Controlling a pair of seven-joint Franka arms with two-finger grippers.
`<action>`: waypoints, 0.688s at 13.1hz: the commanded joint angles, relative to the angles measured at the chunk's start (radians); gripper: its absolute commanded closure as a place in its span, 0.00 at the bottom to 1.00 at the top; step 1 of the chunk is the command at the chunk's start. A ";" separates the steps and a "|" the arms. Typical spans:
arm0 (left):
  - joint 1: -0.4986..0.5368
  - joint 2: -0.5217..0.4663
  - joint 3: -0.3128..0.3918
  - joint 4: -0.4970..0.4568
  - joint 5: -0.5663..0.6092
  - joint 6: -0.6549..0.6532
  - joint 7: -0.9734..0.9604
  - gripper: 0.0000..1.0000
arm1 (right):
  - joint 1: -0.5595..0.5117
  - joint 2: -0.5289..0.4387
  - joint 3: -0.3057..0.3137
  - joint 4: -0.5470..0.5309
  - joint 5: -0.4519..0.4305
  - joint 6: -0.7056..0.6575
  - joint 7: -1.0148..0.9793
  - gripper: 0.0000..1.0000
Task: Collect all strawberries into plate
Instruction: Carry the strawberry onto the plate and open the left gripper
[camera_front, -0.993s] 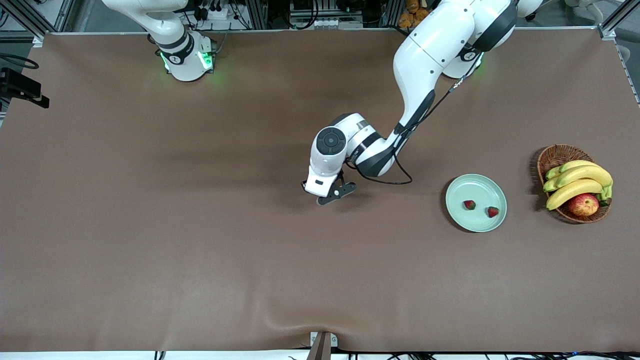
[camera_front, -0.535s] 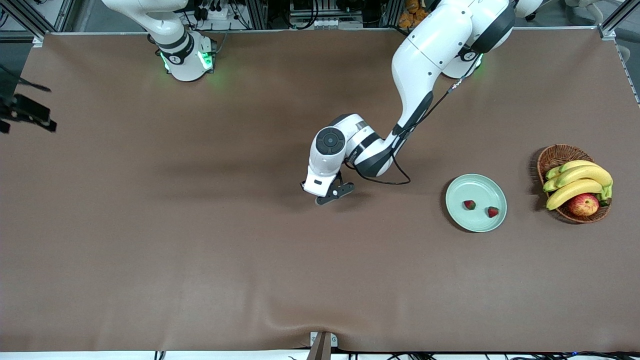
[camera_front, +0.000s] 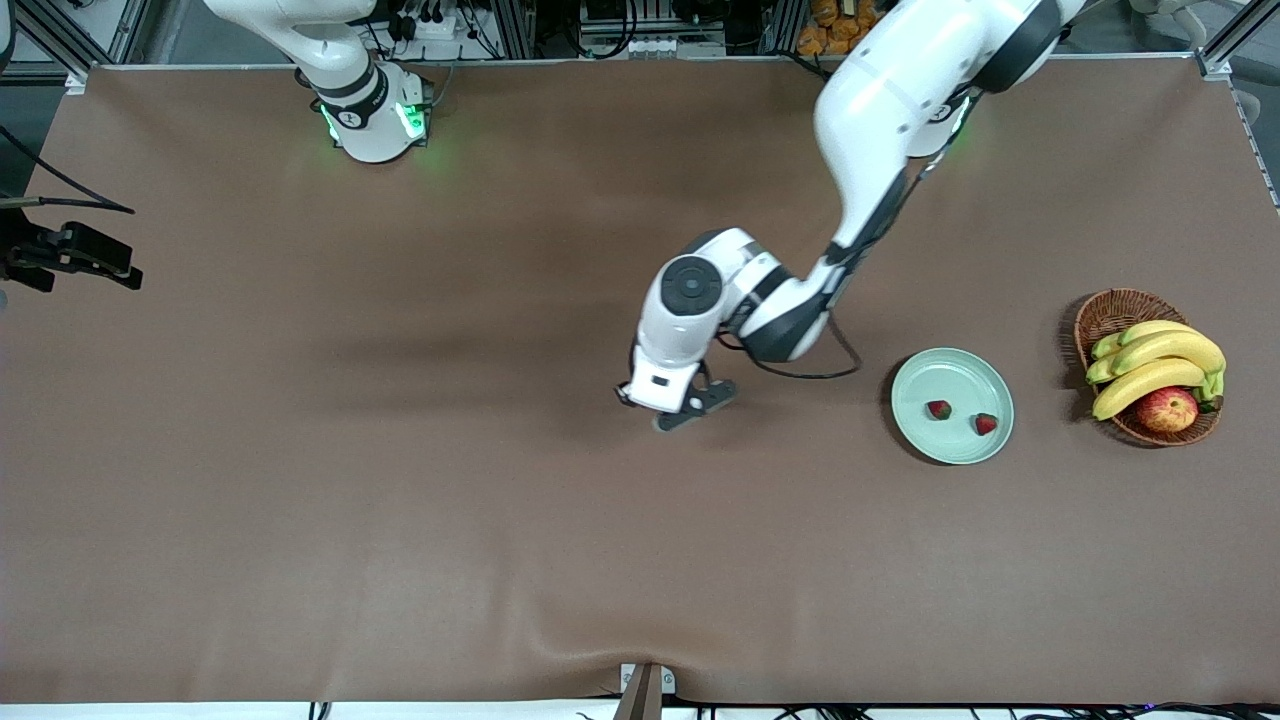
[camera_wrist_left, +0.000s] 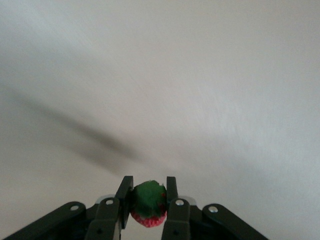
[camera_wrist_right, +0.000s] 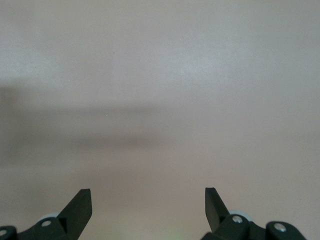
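We are seeing two strawberries (camera_front: 939, 409) (camera_front: 986, 424) lying apart in the plate (camera_front: 930, 376), which is sitting toward the left arm's end of the table (camera_front: 400, 500), about midway between its near and far edges. Beside it, closer to that end edge, a basket (camera_front: 1115, 310) is holding bananas (camera_front: 1160, 365) and an apple (camera_front: 1167, 409). Over the table's middle, the left gripper (camera_wrist_left: 148, 207) is pinching the third strawberry (camera_wrist_left: 148, 206) between its jaws. The right gripper (camera_wrist_right: 148, 206) is waiting over the edge at the right arm's end, jaws spread wide.

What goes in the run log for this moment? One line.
left gripper: shut on third strawberry, mid-table | right gripper: open, waiting | plate: two strawberries
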 joint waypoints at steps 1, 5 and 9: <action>0.130 -0.168 -0.044 -0.099 -0.028 -0.117 0.153 1.00 | -0.003 -0.020 0.004 -0.001 -0.007 -0.032 0.030 0.00; 0.404 -0.292 -0.112 -0.240 -0.040 -0.275 0.510 1.00 | 0.008 -0.017 0.005 0.031 -0.004 -0.123 0.105 0.00; 0.660 -0.294 -0.112 -0.366 -0.034 -0.231 0.898 1.00 | 0.010 -0.017 0.007 0.031 0.001 -0.132 0.105 0.00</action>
